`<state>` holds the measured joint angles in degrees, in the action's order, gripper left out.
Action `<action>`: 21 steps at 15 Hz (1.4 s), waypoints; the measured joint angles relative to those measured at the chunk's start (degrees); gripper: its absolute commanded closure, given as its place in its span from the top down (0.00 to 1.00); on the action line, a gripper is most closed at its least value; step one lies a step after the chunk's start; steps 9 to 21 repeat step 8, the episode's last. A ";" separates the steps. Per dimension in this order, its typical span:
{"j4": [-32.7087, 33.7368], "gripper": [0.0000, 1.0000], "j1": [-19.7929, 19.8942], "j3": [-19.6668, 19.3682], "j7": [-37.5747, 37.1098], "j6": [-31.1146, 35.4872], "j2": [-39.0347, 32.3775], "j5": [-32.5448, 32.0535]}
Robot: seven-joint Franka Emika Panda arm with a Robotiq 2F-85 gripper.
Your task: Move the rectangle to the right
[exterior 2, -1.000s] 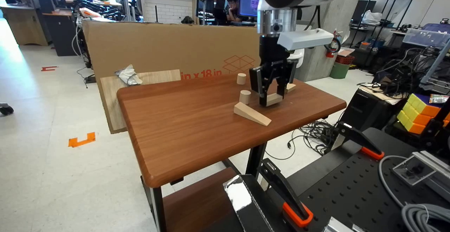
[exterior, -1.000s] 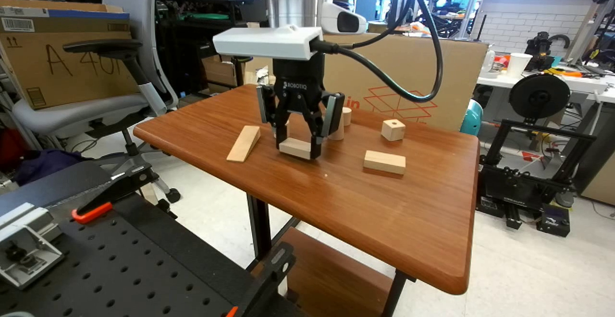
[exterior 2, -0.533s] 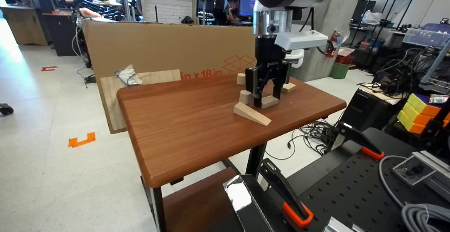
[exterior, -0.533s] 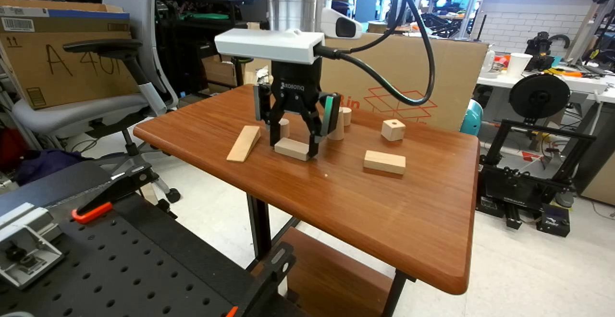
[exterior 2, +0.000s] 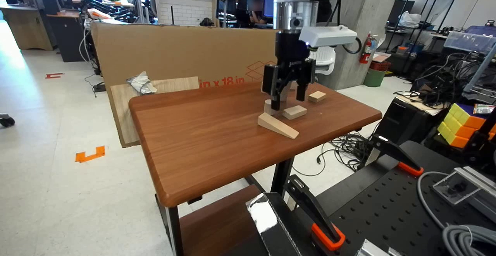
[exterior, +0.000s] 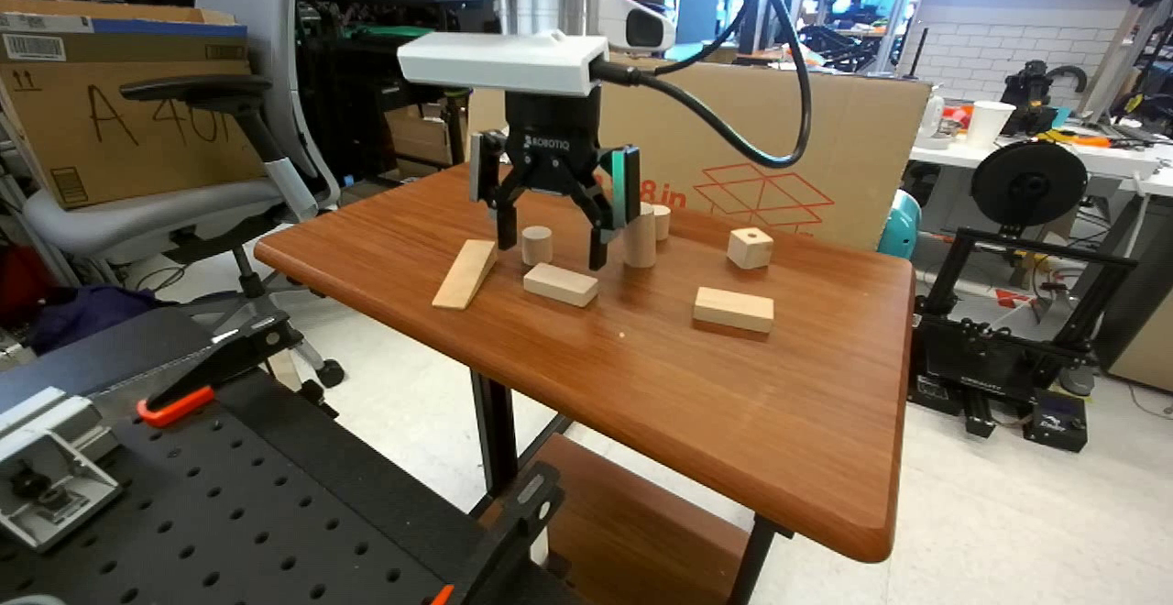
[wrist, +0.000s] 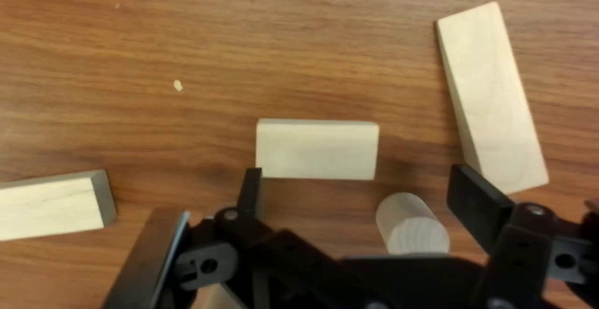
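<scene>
The rectangle [exterior: 561, 285], a small flat block of pale wood, lies on the brown table [exterior: 733, 403] in both exterior views. Above it, slightly behind it as an exterior view shows, hangs my gripper [exterior: 552, 252], its jaws spread wide with nothing held. In another exterior view the rectangle [exterior 2: 294, 112] is fully visible below the gripper [exterior 2: 288, 102]. The wrist view has the rectangle [wrist: 317, 150] lying flat just beyond the gripper [wrist: 358, 177]; one fingertip overlaps its near corner in the picture.
A wooden wedge [exterior: 465, 273] and a short cylinder [exterior: 537, 245] lie close to the rectangle. Near my gripper stands a taller cylinder [exterior: 640, 243], with another cylinder [exterior: 662, 222] behind it. Further along the table are another flat block [exterior: 733, 310] and a cube [exterior: 750, 247].
A second ago the jaws were shut on the rectangle at its ends. It shifted slightly and came to rest on the table; the jaws then opened and the gripper rose off it.
</scene>
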<state>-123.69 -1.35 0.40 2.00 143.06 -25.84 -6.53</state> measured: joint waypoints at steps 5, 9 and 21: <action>-2.12 1.00 -1.20 2.08 -1.06 -0.42 10.24 1.08; -2.34 1.00 -1.44 1.45 -8.71 -3.76 16.49 1.17; -2.34 1.00 -1.44 1.45 -8.71 -3.76 16.49 1.17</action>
